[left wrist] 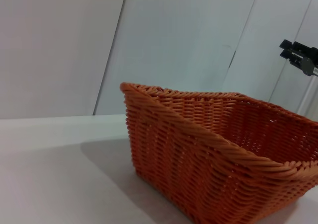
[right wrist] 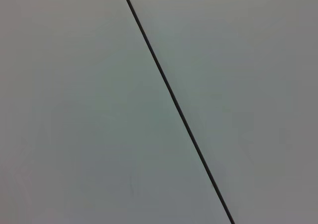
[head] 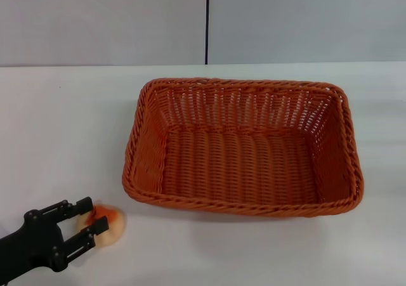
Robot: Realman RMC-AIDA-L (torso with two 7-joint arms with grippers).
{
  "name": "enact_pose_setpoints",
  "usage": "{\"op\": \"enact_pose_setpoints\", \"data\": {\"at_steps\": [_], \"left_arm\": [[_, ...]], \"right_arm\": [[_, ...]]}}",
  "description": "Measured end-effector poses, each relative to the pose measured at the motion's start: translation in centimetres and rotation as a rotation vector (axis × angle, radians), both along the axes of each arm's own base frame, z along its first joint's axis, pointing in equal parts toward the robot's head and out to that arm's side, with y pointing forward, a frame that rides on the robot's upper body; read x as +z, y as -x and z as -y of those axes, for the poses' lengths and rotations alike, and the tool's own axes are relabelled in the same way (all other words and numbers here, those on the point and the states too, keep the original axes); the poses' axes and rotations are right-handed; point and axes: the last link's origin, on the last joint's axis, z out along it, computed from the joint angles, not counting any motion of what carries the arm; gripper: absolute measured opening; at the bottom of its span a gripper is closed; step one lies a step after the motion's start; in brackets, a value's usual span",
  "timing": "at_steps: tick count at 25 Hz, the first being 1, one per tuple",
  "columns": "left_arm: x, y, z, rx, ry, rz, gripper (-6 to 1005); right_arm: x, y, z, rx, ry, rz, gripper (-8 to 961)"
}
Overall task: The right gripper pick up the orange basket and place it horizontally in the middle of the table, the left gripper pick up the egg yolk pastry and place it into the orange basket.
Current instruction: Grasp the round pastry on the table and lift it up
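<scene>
Straddling one egg yolk pastry (head: 106, 223): left pincer (head: 90, 219); one orange basket (head: 244, 148).

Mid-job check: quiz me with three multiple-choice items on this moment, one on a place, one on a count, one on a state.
1. Where is the egg yolk pastry?
A. inside the orange basket
B. on the table by the basket's near left corner
C. behind the basket

2. How many baskets are on the table?
A. one
B. two
C. three

3. What does the orange basket hold?
A. the pastry
B. a tool
C. nothing

Key: 1 B, the left tool straddles it there on the table; 2 A, only one orange basket shows; 3 C, its woven floor is bare in the head view.
</scene>
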Motion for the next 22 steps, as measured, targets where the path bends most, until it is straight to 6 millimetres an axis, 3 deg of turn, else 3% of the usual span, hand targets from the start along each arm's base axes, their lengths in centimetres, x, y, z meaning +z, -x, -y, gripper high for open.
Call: {"op": "enact_pose_setpoints", "data": {"at_steps": [7, 14, 17, 22], "left_arm": [[-0.37, -0.10, -0.35, 0.004, 0.022, -0.003, 412], [-0.41, -0.13, -0.38, -0.001, 0.025, -0.006, 210], [-0.41, -0.14, -0.42, -0.004, 0.024, -0.008, 79], [-0.37, -0.16, -0.51, -0.006, 0.023, -0.009, 67]], "right_arm": [[-0.07, 0.01, 0.01, -0.001, 0.001, -0.002, 502], [-0.13, 0.00, 0.04, -0.001, 0.002, -0.002, 502], [-0.18, -0.01, 0.07, -0.001, 0.003, -0.004, 502], [-0.17, -0.03, 0.09, -0.003, 0.002, -0.005, 502]]}}
